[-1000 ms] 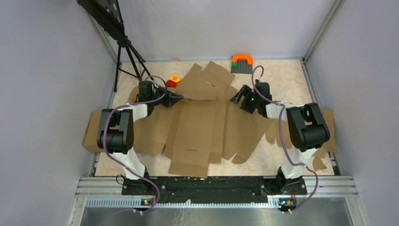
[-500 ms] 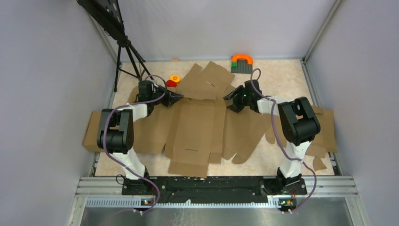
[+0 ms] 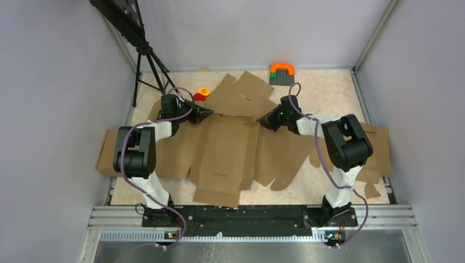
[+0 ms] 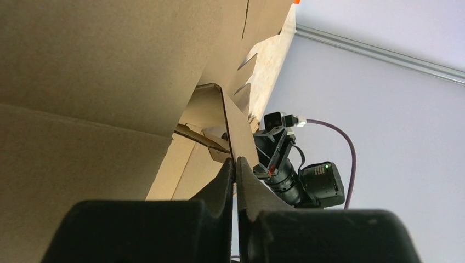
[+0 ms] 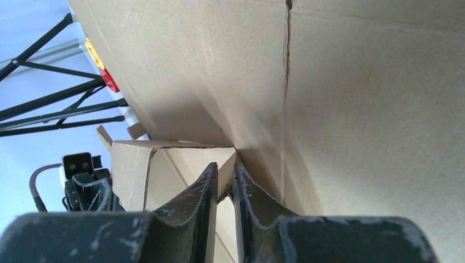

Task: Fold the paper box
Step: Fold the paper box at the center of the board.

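Over the paper box (image 3: 222, 148), left fingers (image 4: 219, 189) and right fingers (image 5: 204, 189) pointing inward, each pinching a flap.

2 black-and-white arms (image 3: 345, 145) with purple cables (image 4: 353, 159), black fingers (image 5: 186, 203)

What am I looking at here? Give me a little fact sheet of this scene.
Job: folding the paper box, which lies mostly flat
Left claw: shut on a raised flap at the box's far left
Right claw: pinching a flap just right of the box's middle
Far edge: orange-and-green toy
Near left claw: red and yellow pieces
Back left corner: black tripod
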Action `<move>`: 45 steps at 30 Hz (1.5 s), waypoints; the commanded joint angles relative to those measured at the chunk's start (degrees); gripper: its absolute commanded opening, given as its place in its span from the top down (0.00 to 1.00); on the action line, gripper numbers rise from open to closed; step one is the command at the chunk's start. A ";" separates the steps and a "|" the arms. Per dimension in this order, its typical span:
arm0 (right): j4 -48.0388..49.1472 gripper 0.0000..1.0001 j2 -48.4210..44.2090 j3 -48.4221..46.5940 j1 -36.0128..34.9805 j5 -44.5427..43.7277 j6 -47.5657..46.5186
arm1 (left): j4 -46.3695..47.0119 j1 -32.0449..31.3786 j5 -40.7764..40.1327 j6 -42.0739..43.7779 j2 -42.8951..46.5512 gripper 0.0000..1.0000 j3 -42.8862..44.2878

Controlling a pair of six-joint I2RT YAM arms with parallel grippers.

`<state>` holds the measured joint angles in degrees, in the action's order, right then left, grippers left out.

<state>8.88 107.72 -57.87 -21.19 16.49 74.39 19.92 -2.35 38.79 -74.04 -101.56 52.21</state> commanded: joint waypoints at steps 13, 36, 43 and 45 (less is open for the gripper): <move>-5.30 0.70 -5.40 -6.51 -4.49 -9.71 4.52 | 4.28 0.24 1.62 0.94 0.22 1.00 -3.13; -7.65 0.49 -5.67 -8.43 -9.23 -16.02 8.93 | 4.01 0.24 3.08 2.52 -0.22 1.00 -3.69; -13.61 0.50 -7.39 -10.63 -10.01 -23.96 2.71 | 4.16 0.24 3.11 2.63 -0.30 1.00 -3.74; -18.98 0.29 -10.91 -12.75 -8.73 -31.37 -4.00 | 4.08 0.24 3.10 2.67 -0.50 1.00 -3.48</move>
<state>-3.44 101.73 -65.98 -30.50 -3.57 78.98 22.65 -1.98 41.15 -73.03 -101.56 48.73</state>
